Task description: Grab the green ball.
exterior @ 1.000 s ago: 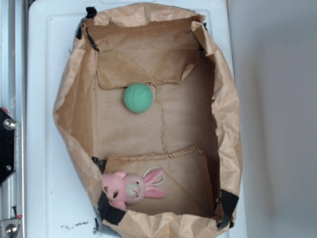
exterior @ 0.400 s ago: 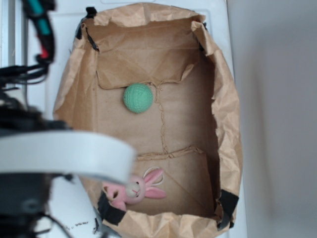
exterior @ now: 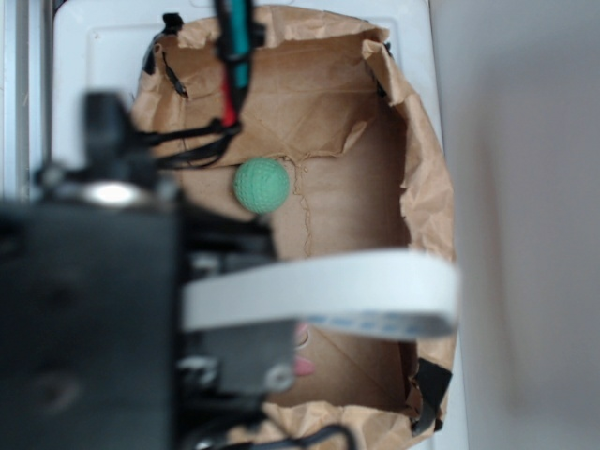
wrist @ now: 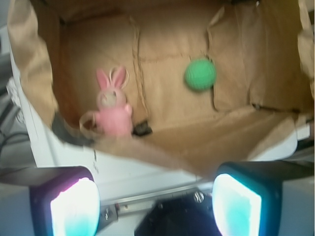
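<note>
White table [exterior: 75, 56] under a crumpled brown paper bag [wrist: 231, 142] lying open. Green ball [wrist: 200, 74] on the bag floor, ahead and right of the spread-open, empty gripper [wrist: 155, 201]; pink plush bunny [wrist: 112, 105] ahead-left.

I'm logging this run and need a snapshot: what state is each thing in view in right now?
green ball: resting free on the bag floor, ungrasped.
pink bunny: lying in a corner of the bag, apart from the ball; hidden by the arm in the exterior view.
paper bag: open, walls crumpled, taped at the corners.
gripper: open, empty, above the bag.
</note>
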You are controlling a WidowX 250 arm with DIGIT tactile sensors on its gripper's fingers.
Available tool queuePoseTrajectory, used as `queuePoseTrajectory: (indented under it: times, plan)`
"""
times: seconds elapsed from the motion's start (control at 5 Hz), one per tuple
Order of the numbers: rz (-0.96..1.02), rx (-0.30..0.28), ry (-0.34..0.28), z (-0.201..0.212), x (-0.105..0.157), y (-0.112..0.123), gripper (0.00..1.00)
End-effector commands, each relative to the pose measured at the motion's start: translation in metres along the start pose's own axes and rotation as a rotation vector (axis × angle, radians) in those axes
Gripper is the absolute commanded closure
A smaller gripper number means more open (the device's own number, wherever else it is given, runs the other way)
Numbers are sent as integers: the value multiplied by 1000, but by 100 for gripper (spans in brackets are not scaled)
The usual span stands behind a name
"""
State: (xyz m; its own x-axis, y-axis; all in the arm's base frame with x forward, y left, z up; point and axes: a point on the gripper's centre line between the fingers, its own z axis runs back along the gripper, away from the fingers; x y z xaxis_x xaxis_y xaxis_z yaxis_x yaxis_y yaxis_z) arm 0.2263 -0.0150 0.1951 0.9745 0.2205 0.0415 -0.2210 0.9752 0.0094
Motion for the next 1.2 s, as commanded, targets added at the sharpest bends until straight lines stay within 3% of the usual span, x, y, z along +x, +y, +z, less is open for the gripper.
queuePoseTrajectory:
  times: [0.0, 0.4, 0.8, 1.0]
  plan:
    - [213, -83, -121, 2, 35, 10, 0]
    - [615, -212, -217, -11, 33, 10, 0]
    - [777, -217, -263, -19, 42, 10, 0]
    - [904, -180, -295, -24, 53, 12, 0]
